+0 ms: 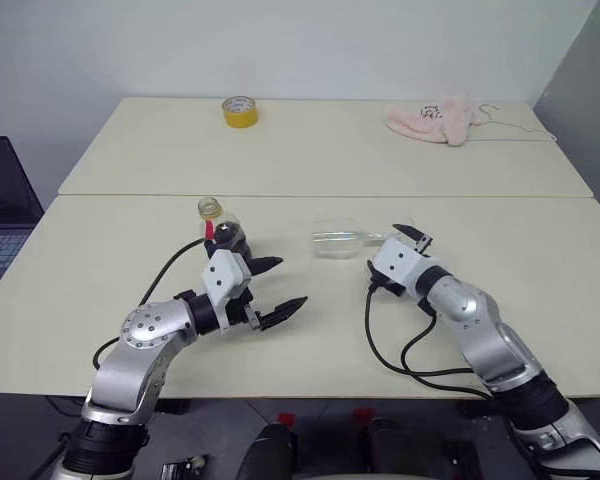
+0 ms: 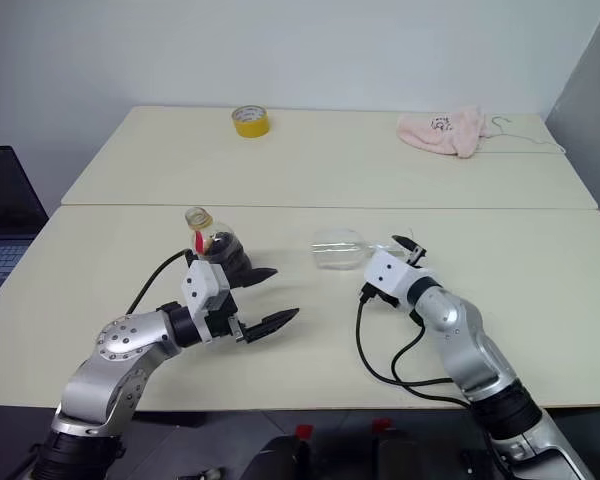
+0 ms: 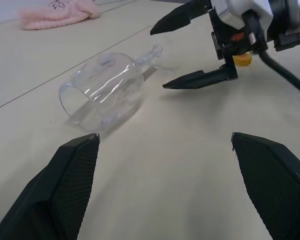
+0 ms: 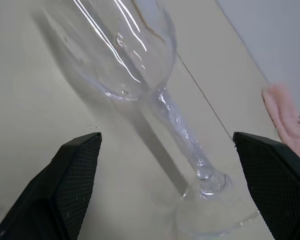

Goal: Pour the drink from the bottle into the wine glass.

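- One wine glass (image 1: pixel 338 239) lies on its side mid-bench (image 1: pixel 100 300), empty.
- One bottle (image 1: pixel 221 229) stands upright, red neck label unreadable.
- Left end effector (image 1: pixel 274 290) spread wide, empty, just beside the bottle.
- Right end effector (image 3: pixel 187 49) spread wide, empty, at the glass's stem.
- One yellow tape roll (image 1: pixel 240 111), one pink cloth (image 1: pixel 432 120).

Bottle (image 1: pixel 218 226): stood upright on the tabletop (image 1: pixel 540 260), just behind the left hand (image 1: pixel 272 290).
Wine glass (image 1: pixel 338 239): laid on its side, right of the bottle, foot beside the right hand (image 1: pixel 412 236).
Tape roll (image 1: pixel 239 111), cloth (image 1: pixel 433 119): placed far behind.
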You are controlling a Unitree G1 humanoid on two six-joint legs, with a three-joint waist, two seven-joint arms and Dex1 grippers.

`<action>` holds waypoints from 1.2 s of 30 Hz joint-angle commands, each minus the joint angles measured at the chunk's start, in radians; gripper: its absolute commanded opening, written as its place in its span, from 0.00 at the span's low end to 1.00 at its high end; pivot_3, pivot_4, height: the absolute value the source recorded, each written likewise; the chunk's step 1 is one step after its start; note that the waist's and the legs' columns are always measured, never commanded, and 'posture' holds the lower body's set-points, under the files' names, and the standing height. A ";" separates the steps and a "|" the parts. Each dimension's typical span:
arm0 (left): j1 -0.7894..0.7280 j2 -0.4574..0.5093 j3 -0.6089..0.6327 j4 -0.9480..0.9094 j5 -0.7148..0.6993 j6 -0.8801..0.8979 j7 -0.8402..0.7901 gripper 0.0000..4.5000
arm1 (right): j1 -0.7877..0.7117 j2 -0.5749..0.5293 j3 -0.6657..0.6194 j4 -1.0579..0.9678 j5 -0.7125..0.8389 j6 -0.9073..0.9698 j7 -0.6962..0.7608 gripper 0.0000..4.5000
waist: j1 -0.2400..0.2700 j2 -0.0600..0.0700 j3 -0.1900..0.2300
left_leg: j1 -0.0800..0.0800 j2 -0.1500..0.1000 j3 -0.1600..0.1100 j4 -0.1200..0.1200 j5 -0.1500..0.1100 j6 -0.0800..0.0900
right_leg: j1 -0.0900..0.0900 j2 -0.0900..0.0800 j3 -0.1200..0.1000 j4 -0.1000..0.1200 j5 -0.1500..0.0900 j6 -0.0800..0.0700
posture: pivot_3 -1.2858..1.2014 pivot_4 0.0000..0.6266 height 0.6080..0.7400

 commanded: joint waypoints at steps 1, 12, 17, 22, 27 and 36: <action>-0.022 -0.009 -0.011 0.000 0.006 -0.018 0.003 0.99 | -0.049 0.035 0.018 0.036 -0.087 -0.018 -0.069 1.00 | -0.001 0.000 0.000 | 0.000 0.000 0.000 0.000 0.000 0.000 | 0.000 0.000 0.000 0.000 0.000 0.000 | 0.52 0.24 1.00; -0.055 -0.014 -0.012 0.025 0.007 -0.018 -0.008 0.99 | -0.147 0.092 0.024 0.209 -0.168 -0.074 -0.118 1.00 | -0.008 0.000 0.000 | 0.000 0.000 0.001 0.000 0.000 0.000 | -0.001 0.000 0.000 0.001 0.000 0.000 | 0.52 0.24 1.00; -0.055 -0.013 -0.013 0.021 0.008 -0.015 -0.010 1.00 | -0.165 0.106 0.025 0.245 -0.185 -0.099 -0.143 0.91 | -0.010 0.000 0.000 | 0.000 0.000 0.000 0.000 0.000 0.000 | -0.001 0.000 0.000 0.001 0.000 0.000 | 0.52 0.24 1.00; -0.061 -0.013 -0.015 0.018 0.008 -0.008 -0.009 1.00 | -0.167 0.125 0.024 0.265 -0.196 -0.102 -0.164 0.55 | -0.011 0.000 0.000 | 0.000 0.000 0.001 0.000 0.000 0.000 | -0.001 0.000 0.000 0.001 0.000 0.000 | 0.52 0.24 1.00; -0.069 -0.017 -0.022 0.009 0.009 0.004 -0.001 1.00 | -0.164 0.131 0.011 0.268 -0.202 -0.100 -0.185 0.16 | -0.012 0.000 0.000 | 0.000 0.000 0.001 0.000 0.000 0.000 | -0.001 0.000 0.000 0.001 0.000 0.000 | 0.52 0.24 1.00; -0.073 -0.020 -0.029 0.003 0.007 0.013 0.006 1.00 | -0.173 0.126 -0.050 0.238 -0.196 -0.112 -0.204 0.03 | -0.024 0.000 0.000 | 0.000 0.000 0.001 0.000 0.000 0.000 | -0.002 0.000 0.001 0.003 0.000 0.000 | 0.52 0.24 1.00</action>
